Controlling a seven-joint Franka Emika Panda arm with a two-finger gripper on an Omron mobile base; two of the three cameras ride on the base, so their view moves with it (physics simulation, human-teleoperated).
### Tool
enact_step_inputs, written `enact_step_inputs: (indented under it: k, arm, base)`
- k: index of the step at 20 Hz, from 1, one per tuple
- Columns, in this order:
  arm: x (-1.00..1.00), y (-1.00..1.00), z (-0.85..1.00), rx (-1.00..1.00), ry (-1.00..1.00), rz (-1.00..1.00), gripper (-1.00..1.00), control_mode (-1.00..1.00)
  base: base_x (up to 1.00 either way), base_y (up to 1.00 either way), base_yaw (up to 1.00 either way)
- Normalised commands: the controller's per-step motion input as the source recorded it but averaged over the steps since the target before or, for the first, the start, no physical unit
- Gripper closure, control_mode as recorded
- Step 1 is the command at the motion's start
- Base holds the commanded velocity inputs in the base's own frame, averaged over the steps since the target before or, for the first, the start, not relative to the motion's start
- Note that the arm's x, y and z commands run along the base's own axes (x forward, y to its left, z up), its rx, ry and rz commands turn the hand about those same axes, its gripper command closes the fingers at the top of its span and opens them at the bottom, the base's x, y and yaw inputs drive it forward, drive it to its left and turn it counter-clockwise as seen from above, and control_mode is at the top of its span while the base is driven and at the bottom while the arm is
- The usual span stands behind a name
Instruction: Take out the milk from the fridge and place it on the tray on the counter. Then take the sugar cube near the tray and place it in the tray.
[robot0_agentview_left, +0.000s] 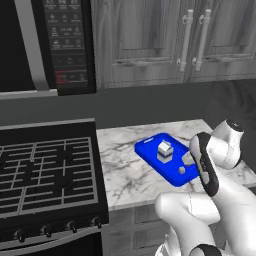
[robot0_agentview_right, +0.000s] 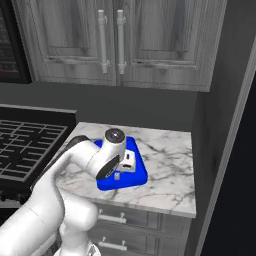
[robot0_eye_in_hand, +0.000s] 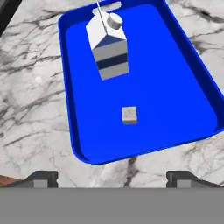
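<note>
The blue tray lies on the white marble counter. The milk stands upright in the tray's far half. The sugar cube rests on the tray floor closer to my hand, apart from the carton. My gripper is open, hovering over the counter just outside the tray's near rim, with nothing between its fingers. From the left base view the tray, milk and sugar cube sit beside my bent wrist. The right base view has the milk and cube partly behind my arm.
A black stove top borders the counter on the left, under a microwave. Grey wall cabinets hang above. A tall dark wall closes the right side. Bare marble lies right of the tray.
</note>
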Motion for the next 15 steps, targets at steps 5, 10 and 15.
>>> enact_step_inputs:
  k: [5,10,15]
  arm:
    - [-0.73,0.13,0.77,0.00,-0.09,-0.02,-1.00,-1.00]
    - [-0.20,0.33,0.89,0.00,0.00,-0.06,-1.00,-1.00]
    - [-0.52,0.22,0.99,0.03,0.00,-0.01,-1.00,-1.00]
  base:
    - [0.00,0.00,0.00]
    - [0.00,0.00,0.00]
    - [0.00,0.00,0.00]
